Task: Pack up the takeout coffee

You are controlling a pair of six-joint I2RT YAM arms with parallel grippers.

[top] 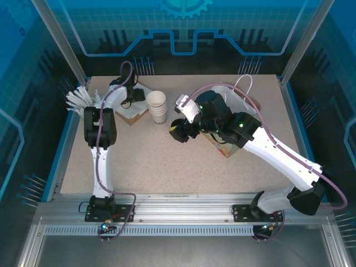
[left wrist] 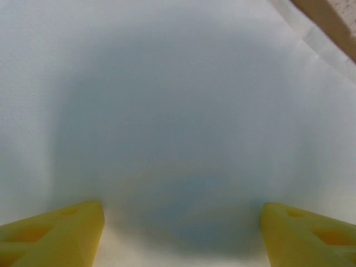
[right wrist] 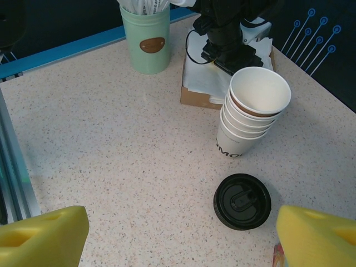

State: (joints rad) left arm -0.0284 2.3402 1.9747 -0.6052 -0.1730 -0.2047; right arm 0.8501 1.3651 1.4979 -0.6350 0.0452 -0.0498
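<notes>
A round black lid (right wrist: pixel 242 201) stands on the speckled table, seen from above. Nothing shows beneath it, so I cannot tell whether it caps the takeout coffee. My right gripper (right wrist: pixel 183 239) hangs open above the table, its right finger (right wrist: pixel 317 236) just right of the lid and nothing between the fingers. In the top view the right gripper (top: pixel 179 131) sits by that black lid (top: pixel 182 133). My left gripper (left wrist: pixel 182 233) is open, close over white napkins (left wrist: pixel 178 100). It is at the back left over a brown box (top: pixel 132 114).
A stack of lidless white cups (right wrist: pixel 253 111) stands just behind the lid. A mint holder (right wrist: pixel 146 39) and the napkin box (right wrist: pixel 203 89) lie farther back. A white handled bag (top: pixel 236 92) stands behind my right arm, and its printed side is colourful.
</notes>
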